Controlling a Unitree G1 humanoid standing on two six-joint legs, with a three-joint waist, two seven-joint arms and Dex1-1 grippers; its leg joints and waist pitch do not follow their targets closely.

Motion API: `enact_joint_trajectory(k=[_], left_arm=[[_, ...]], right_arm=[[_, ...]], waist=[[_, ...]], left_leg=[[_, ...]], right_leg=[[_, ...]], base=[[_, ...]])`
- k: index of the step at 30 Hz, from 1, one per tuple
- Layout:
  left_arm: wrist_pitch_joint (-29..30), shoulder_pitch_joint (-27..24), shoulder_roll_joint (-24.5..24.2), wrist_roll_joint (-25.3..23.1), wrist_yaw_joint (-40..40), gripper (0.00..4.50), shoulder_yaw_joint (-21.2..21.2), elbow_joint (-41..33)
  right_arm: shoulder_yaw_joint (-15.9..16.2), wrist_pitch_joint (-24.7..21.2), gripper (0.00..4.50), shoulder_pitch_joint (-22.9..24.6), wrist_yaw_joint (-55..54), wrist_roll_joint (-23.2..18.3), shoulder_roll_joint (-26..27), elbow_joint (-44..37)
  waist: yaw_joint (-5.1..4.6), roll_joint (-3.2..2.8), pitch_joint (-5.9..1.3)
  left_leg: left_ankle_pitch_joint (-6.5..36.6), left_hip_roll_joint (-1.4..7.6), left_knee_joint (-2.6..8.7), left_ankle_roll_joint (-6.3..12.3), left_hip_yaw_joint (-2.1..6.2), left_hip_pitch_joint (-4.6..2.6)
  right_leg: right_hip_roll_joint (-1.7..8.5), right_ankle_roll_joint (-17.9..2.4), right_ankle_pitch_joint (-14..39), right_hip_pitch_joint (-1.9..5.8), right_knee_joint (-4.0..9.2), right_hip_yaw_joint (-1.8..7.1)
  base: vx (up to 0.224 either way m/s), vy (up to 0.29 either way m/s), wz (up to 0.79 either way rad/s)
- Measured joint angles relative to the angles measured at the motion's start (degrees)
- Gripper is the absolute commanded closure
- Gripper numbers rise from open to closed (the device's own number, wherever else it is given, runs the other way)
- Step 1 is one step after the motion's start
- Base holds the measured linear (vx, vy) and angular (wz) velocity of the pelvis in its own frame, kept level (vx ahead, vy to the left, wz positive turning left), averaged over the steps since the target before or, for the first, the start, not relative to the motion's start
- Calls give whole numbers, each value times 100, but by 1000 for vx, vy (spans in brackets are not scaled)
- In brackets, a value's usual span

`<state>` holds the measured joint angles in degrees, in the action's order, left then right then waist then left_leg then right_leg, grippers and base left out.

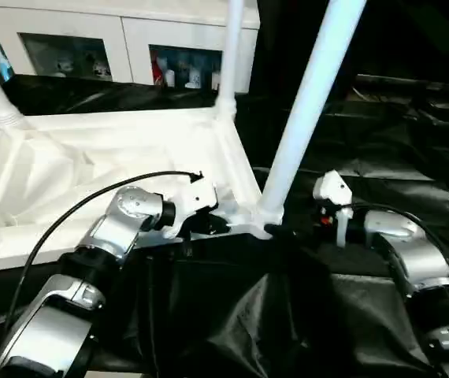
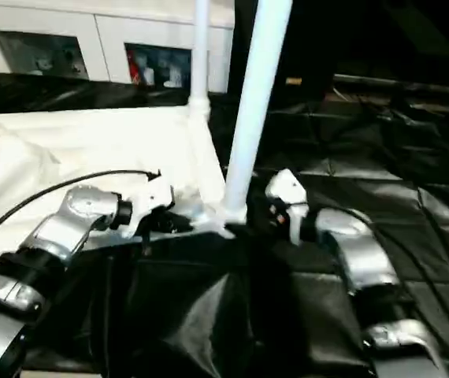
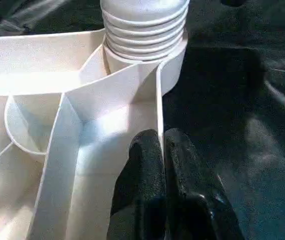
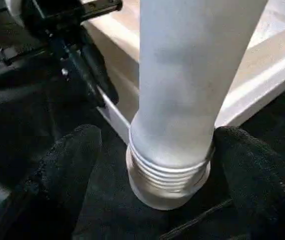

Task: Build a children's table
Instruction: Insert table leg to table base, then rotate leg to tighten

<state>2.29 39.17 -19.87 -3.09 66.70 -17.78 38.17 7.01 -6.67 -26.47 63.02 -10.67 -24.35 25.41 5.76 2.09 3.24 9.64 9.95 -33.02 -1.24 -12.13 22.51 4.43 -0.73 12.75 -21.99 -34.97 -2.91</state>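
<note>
- Your table (image 1: pixel 114 169) lies upside down on the black cloth (image 1: pixel 382 165), legs up.
- Your left gripper (image 3: pixel 163 150) is pinched on the table's rim wall near the corner socket.
- Your right gripper (image 4: pixel 157 165) stands spread around the near leg (image 4: pixel 182 85), pads clear.

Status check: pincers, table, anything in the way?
Left pincer shut on tabletop edge wall. Right pincer open, fingers either side of near-corner leg. Table upside down on black cloth; nothing blocking.
</note>
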Motion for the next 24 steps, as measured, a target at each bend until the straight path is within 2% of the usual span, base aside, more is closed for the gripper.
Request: enact_joint_trajectory(k=[7,11,12,15,17,24], left_arm=[[137,-112,-87,2,190,450,-1,-255],[165,-153,-84,52,329,450,-21,-322],[175,-153,-84,63,345,450,-23,-324],[226,-154,-80,85,392,450,-48,-348],[239,-159,-77,92,419,450,-55,-355],[237,-214,-87,90,382,450,-57,-417]], right_arm=[[50,-65,50,2,-25,3,88,-45],[129,-82,79,2,-88,34,156,-40],[142,-86,100,2,-97,36,171,-34],[155,-94,109,1,-130,52,196,6],[175,-135,140,0,-133,89,217,8],[187,-138,172,-5,-139,129,222,12]], waist=[[-2,-1,1],[26,-2,1],[35,-1,1],[61,-2,1],[71,-2,1],[68,-2,0]], left_leg=[[0,1,-9,0,0,0],[0,1,-11,0,0,0],[0,1,-13,0,0,0],[0,1,-19,0,0,0],[0,2,-25,0,0,0],[0,4,-41,0,0,0]], right_leg=[[0,0,0,1,-6,1],[0,0,0,1,-8,0],[0,0,0,1,-10,0],[0,0,0,1,-16,1],[0,0,0,1,-22,0],[0,0,0,2,-33,1]], base=[[0,0,0],[0,0,0],[0,0,0],[0,0,0],[0,0,0],[0,0,0]])
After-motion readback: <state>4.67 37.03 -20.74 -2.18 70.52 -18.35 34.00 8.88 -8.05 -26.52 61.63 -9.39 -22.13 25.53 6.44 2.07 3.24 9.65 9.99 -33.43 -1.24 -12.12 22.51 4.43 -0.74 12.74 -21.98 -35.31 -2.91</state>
